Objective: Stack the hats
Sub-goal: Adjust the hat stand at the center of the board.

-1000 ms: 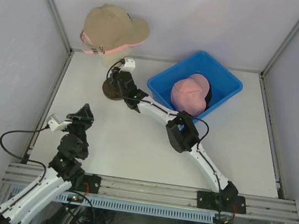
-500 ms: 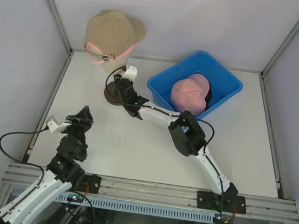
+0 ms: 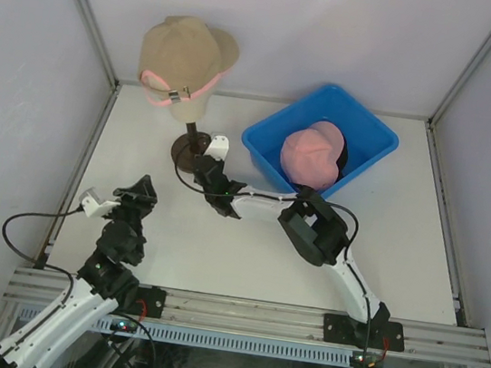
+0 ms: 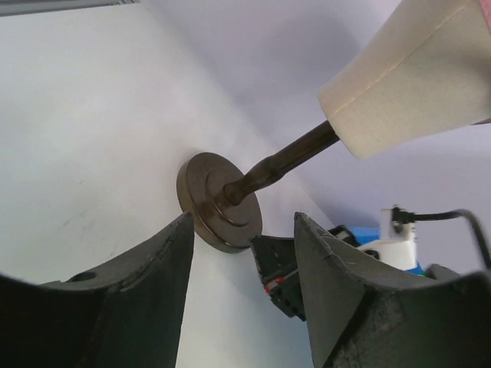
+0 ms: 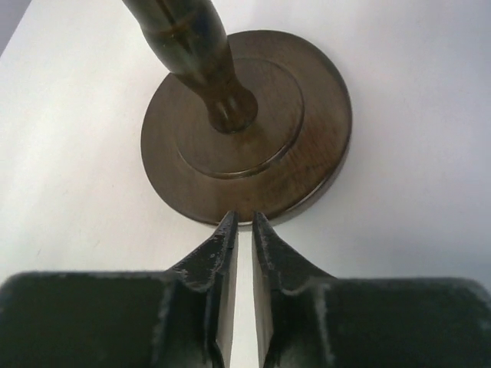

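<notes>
Now, the tan cap (image 3: 186, 52) sits on the mannequin head (image 4: 406, 84), upper left of the overhead view. The pink cap (image 3: 311, 152) lies in the blue bin (image 3: 367, 130), right of centre. The right gripper (image 5: 244, 222) hovers by the stand's base (image 5: 245, 126), fingers together, empty. The left gripper (image 4: 244, 222) has its fingers apart, empty. The caps look light and floppy, so I'd pinch the stiffer brim.
</notes>
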Available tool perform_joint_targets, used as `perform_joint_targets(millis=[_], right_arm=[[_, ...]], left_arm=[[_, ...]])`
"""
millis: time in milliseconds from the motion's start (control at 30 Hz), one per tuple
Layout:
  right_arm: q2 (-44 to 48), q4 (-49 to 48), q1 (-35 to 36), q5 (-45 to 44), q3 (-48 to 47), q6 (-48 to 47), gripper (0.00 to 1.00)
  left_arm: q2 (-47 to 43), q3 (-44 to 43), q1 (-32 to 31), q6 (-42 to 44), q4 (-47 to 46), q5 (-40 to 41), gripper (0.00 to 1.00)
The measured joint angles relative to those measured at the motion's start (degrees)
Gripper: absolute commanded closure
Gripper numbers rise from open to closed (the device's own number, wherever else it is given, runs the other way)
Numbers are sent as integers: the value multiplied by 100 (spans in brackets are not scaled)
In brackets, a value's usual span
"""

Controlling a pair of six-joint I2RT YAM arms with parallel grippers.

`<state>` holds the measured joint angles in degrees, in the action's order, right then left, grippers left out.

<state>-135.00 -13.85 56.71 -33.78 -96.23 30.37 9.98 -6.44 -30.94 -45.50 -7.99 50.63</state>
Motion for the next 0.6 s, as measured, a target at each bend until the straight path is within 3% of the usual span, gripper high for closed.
perform_joint_targets(millis=[200, 400, 600], right_arm=[[713, -107, -195, 348, 573, 219, 73], [1043, -173, -728, 1185, 621, 433, 69], [887, 136, -1091, 1851, 22, 546, 69]], left_arm=[[1174, -142, 267, -28, -378, -339, 36], [2780, -575, 1606, -533, -942, -1547, 37], [4422, -1303, 2616, -1056, -1567, -2708, 40]])
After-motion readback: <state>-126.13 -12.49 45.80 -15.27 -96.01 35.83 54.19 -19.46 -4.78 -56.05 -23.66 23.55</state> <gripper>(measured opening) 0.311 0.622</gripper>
